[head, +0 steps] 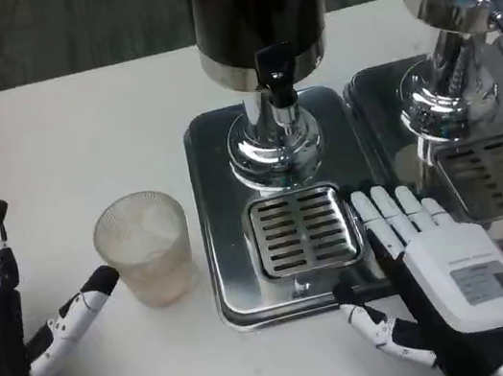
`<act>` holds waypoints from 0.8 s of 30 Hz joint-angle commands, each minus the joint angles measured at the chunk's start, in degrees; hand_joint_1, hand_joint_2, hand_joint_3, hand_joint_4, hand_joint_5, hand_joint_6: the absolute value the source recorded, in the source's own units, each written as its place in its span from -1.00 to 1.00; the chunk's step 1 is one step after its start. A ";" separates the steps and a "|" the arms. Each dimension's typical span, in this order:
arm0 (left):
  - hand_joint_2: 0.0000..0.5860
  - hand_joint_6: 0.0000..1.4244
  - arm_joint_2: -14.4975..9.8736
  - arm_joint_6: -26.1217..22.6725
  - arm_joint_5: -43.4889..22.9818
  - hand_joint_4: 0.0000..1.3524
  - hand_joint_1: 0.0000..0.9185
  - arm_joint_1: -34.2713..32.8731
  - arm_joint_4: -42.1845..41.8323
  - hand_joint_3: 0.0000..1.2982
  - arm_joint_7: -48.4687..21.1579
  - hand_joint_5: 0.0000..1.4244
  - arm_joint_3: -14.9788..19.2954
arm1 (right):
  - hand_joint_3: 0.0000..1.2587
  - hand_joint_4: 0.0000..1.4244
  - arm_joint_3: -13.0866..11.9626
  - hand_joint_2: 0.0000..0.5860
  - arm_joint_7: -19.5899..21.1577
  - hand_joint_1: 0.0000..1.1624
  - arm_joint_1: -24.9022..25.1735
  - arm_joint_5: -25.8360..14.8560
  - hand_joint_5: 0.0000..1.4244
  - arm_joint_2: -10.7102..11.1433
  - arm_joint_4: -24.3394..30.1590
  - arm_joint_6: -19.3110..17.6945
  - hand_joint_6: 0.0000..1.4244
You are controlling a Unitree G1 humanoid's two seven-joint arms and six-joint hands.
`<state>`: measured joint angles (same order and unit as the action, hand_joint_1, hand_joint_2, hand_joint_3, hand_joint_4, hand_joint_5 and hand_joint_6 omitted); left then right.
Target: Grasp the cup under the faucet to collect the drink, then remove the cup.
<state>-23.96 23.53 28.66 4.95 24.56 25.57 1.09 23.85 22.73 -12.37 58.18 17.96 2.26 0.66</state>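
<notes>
Left hand point(5, 309): fingers spread, empty, beside ribbed clear plastic cup point(145, 248) standing on white table point(57, 135). Right hand point(437, 272): fingers extended flat on steel drip tray point(224, 251), empty. Dark dispenser's point(259, 11) top cropped.

From my seat I see the left robot hand point(2, 320) low at the left edge of the head view, palm turned inward, its fingers stretched out and pointing away from the body, black tips uppermost. Its thumb juts out sideways to the right, well apart from the other fingers, and nothing sits in its grasp. The right robot hand point(443, 276) lies lower right, white back facing up, a green light glowing near the wrist. Its fingers point(394, 213) are straight, close together, pointing forward and a little left, laid flat. Its thumb sticks out to the left, low and spread. It holds nothing.
</notes>
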 commanded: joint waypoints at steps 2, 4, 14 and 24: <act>-1.00 -1.00 0.93 8.49 -3.60 -1.00 -1.00 -4.60 10.83 -1.00 0.34 -1.00 -0.77 | -0.98 -1.00 -0.05 0.45 -0.83 -0.64 0.06 -0.92 -1.00 -0.14 0.09 0.18 -0.91; -1.00 -1.00 0.41 10.10 -3.46 -1.00 -1.00 -5.56 13.05 -1.00 -0.53 -1.00 -1.60 | -0.98 -1.00 -0.09 0.45 -0.86 -0.63 -0.02 -1.08 -1.00 -0.20 0.10 0.26 -0.91; -1.00 -1.00 -0.96 15.58 -4.29 -1.00 -1.00 -10.30 22.58 -1.00 -5.01 -1.00 -5.11 | -0.98 -1.00 -0.14 0.47 -0.66 -0.62 0.32 -1.60 -1.00 -0.71 -0.25 0.63 -0.89; -1.00 -1.00 0.23 16.60 -3.45 -1.00 -1.00 -14.20 29.16 -1.00 -3.80 -1.00 -6.49 | -0.97 -1.00 -0.42 0.47 -0.81 -0.62 0.54 -1.99 -1.00 -1.13 -0.63 0.79 -0.89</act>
<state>-24.10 39.12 25.07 -7.46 51.79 21.29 -4.56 23.58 22.27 -12.29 56.71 16.89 2.23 1.12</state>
